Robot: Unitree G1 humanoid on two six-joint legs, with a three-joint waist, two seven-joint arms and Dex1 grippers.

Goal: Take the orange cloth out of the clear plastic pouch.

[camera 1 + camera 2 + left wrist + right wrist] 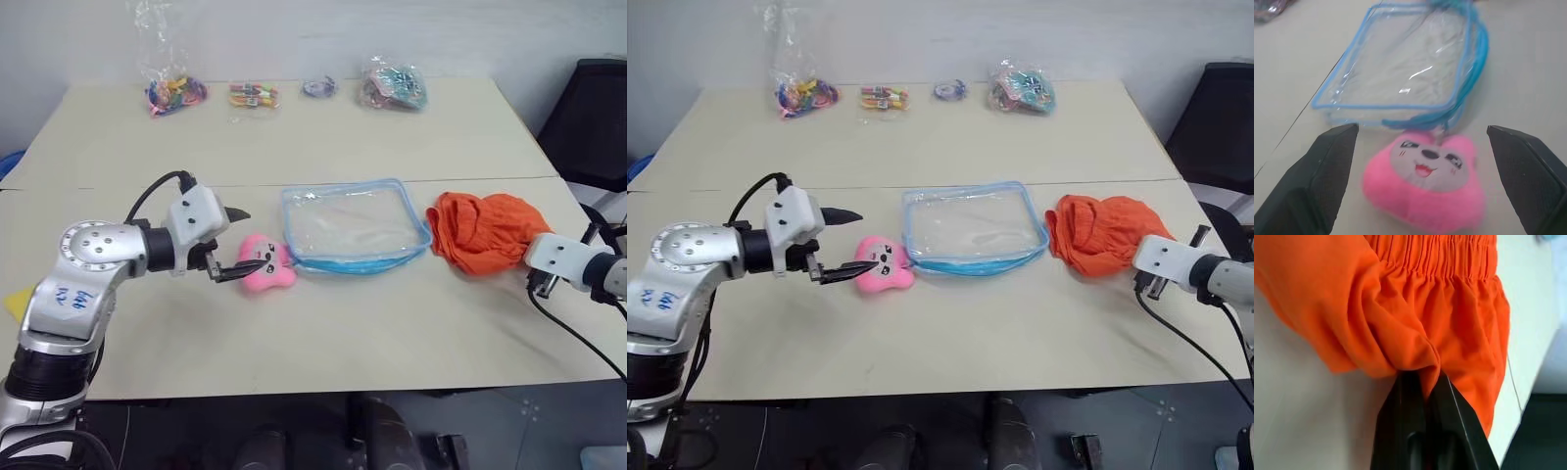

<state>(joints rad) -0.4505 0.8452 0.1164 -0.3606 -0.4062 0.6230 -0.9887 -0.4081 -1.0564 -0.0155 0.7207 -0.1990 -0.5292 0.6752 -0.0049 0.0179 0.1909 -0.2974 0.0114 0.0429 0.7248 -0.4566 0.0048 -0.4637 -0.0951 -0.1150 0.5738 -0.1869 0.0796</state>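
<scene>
The clear plastic pouch [355,227] lies flat near the middle of the bench [294,333], see-through with nothing inside it, its blue trim running round the edge. Just to the right of the pouch, outside it and right up against its corner, the orange cloth [485,230] sits bunched up on the bench top. The right hand [1422,382] has its two black fingers pressed together on a fold at the cloth's far edge from the pouch, pinching the fabric. On the other side of the pouch, touching its left front corner, rests a small pink plush toy [266,263] with a smiling face. The left hand [238,240] hovers by that toy with its fingers spread wide apart, holding nothing. Beyond the pouch, along the far edge of the bench, stands a row of small bags of colourful trinkets [176,93].
</scene>
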